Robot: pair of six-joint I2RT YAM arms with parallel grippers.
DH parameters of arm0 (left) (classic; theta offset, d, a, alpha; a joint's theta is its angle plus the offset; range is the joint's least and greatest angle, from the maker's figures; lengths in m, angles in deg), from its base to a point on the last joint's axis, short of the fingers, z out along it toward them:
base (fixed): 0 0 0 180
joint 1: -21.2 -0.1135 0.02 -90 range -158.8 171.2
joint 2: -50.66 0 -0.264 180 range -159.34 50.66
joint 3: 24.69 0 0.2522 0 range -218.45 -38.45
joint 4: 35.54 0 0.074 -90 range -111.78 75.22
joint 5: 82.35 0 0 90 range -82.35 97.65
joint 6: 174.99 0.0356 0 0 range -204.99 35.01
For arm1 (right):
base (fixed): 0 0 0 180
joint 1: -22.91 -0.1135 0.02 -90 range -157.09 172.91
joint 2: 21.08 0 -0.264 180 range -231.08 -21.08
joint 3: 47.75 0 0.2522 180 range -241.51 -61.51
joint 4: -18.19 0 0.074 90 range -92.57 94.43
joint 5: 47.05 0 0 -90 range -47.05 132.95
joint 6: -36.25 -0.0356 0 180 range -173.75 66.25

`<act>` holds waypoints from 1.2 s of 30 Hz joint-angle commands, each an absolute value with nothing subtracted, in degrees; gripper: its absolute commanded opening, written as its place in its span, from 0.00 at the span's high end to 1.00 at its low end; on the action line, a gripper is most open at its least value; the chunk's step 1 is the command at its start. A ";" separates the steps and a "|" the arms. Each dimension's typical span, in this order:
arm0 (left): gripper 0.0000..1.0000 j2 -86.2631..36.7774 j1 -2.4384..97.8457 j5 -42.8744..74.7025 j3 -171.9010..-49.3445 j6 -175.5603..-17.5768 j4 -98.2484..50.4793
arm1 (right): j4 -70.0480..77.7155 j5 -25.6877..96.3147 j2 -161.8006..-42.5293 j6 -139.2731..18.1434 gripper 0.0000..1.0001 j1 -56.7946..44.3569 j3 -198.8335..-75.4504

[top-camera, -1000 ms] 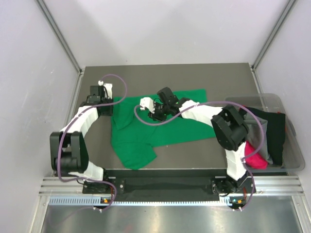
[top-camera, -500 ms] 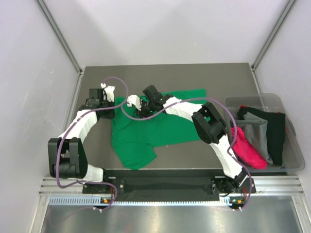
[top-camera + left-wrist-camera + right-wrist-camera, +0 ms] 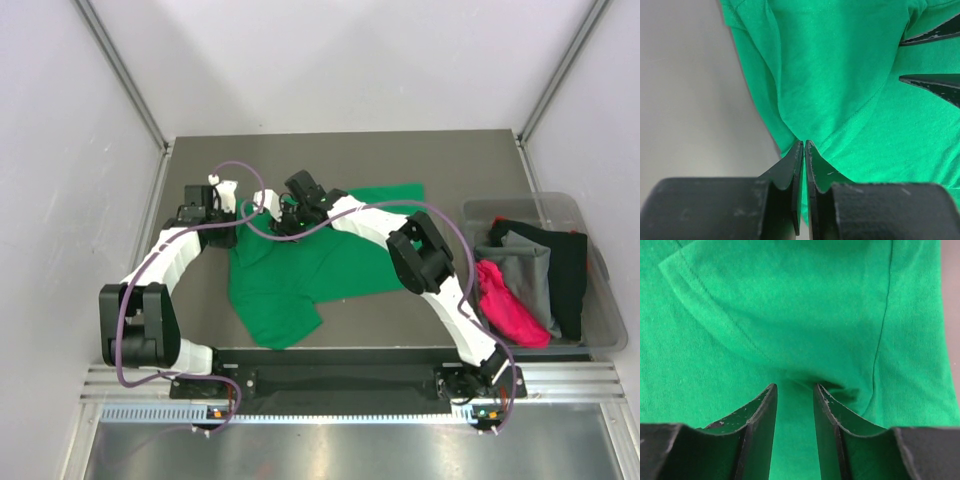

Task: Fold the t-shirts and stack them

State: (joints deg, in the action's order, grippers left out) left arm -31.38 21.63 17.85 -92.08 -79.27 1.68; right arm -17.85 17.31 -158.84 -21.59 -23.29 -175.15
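Table point(image 3: 450, 160): dark, flat. Green t-shirt point(image 3: 300, 275): spread rumpled left of centre. Clear bin point(image 3: 603, 335): at the table's 3 o'clock edge, holding black point(image 3: 568, 265), grey point(image 3: 530, 275) and magenta point(image 3: 505, 312) t-shirts. Left gripper point(image 3: 804, 146): at the green t-shirt's 10 o'clock edge, fingers pressed together, pinching the fabric edge. Right gripper point(image 3: 795, 387): at the t-shirt's 11 o'clock, a moderate gap between the fingers, tips on puckered cloth, nothing clamped.

A bright green t-shirt point(image 3: 300, 280) lies spread across the middle of the table point(image 3: 420, 160), mostly flat but creased. Its edge is rucked up at 9 o'clock and one corner trails toward 7 o'clock. Out at 3 o'clock, a magenta-pink t-shirt point(image 3: 505, 312), a grey t-shirt point(image 3: 530, 275) and a black t-shirt point(image 3: 568, 270) sit crumpled together in a clear bin point(image 3: 612, 325).
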 commanded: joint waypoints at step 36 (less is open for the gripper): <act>0.91 -30.90 21.56 17.50 -92.33 -79.80 -0.16 | -27.74 20.36 -167.51 -22.82 0.76 -26.22 -191.59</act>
